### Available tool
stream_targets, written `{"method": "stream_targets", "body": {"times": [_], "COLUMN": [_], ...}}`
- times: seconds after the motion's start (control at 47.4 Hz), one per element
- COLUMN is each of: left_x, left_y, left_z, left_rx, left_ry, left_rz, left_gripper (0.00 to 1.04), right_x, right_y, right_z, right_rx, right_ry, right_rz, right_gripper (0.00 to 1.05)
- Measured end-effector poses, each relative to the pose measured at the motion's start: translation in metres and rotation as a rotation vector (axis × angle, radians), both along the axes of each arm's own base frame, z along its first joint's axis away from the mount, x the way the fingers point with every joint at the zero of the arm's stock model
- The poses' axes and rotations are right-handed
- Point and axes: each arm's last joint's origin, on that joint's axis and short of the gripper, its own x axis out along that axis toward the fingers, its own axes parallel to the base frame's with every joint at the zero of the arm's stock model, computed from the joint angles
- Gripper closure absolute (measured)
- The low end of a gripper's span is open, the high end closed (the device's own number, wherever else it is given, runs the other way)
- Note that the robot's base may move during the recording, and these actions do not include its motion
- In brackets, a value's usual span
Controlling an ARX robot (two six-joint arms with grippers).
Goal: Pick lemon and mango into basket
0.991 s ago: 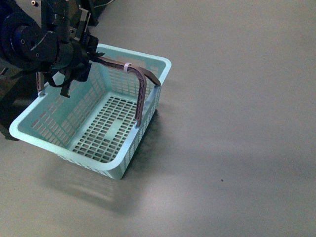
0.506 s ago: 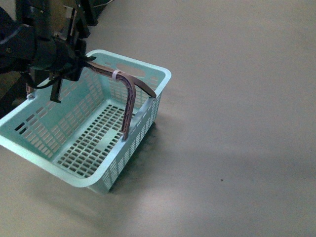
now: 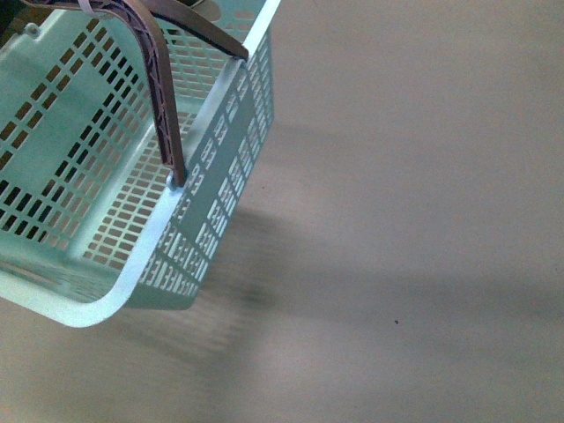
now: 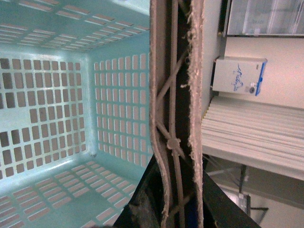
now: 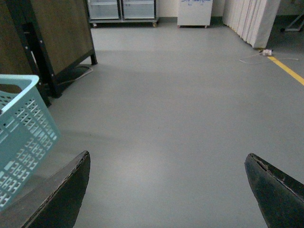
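The mint-green basket [image 3: 106,203] fills the upper left of the front view, lifted off the grey floor and tilted. It is empty. Its brown handle [image 3: 163,106] rises to the top edge. My left gripper [image 4: 176,209] is shut on that handle [image 4: 173,95]; the left wrist view looks down into the basket's slotted inside [image 4: 57,118]. My right gripper [image 5: 166,190] is open and empty above bare floor, with the basket's corner [image 5: 21,133] beside it. Neither the lemon nor the mango is in view.
Grey floor [image 3: 405,220] spreads to the right of the basket. The right wrist view shows a dark wooden cabinet [image 5: 47,38], a white unit [image 5: 194,12] at the far wall, white panels [image 5: 249,21] and a yellow floor line [image 5: 287,70].
The basket has risen and swung toward the camera and to the left, now much larger in view and off the floor. The left arm has left the front view.
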Motion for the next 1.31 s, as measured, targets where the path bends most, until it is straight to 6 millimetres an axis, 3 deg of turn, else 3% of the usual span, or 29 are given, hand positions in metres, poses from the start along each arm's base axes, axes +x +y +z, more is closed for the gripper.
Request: {"method": "stream_targets", "body": {"times": [0.253,0.295,0.359,0.401,0.506,0.57,0.781,0.949,1.308], "left_x": [-0.002,-0.020,-0.063,-0.087,-0.119,-0.122,-0.136,-0.146,-0.147], "left_y": [0.004,0.018,0.041,0.048,0.050,0.051,0.044,0.025,0.025], "left_z": [0.005,0.012,0.030,0.053,0.089,0.087,0.048,0.068,0.068], "left_rx": [-0.030,-0.025,-0.063,-0.091,-0.010,0.046,0.050,0.004,0.029], "left_ry": [-0.050,0.045,0.141,0.123,0.005,-0.010,0.167,0.069,0.055], "left_rz": [-0.020,-0.057,-0.052,-0.017,0.008,0.021,0.159,0.018,0.004], "left_gripper": [0.98,0.98,0.98,0.98,0.98,0.98,0.98,0.98,0.98], "right_x": [0.000,0.000,0.000,0.000,0.000,0.000,0.000,0.000,0.000], "right_y": [0.000,0.000,0.000,0.000,0.000,0.000,0.000,0.000,0.000], "right_z": [0.000,0.000,0.000,0.000,0.000,0.000,0.000,0.000,0.000], "right_rx": [0.000,0.000,0.001,0.001,0.001,0.001,0.001,0.001,0.001], "right_ry": [0.000,0.000,0.000,0.000,0.000,0.000,0.000,0.000,0.000], "right_rz": [0.000,0.003,-0.002,-0.004,0.000,0.000,0.000,-0.001,-0.001], "right_gripper": [0.09,0.09,0.09,0.09,0.09,0.09,0.09,0.09,0.09]}}
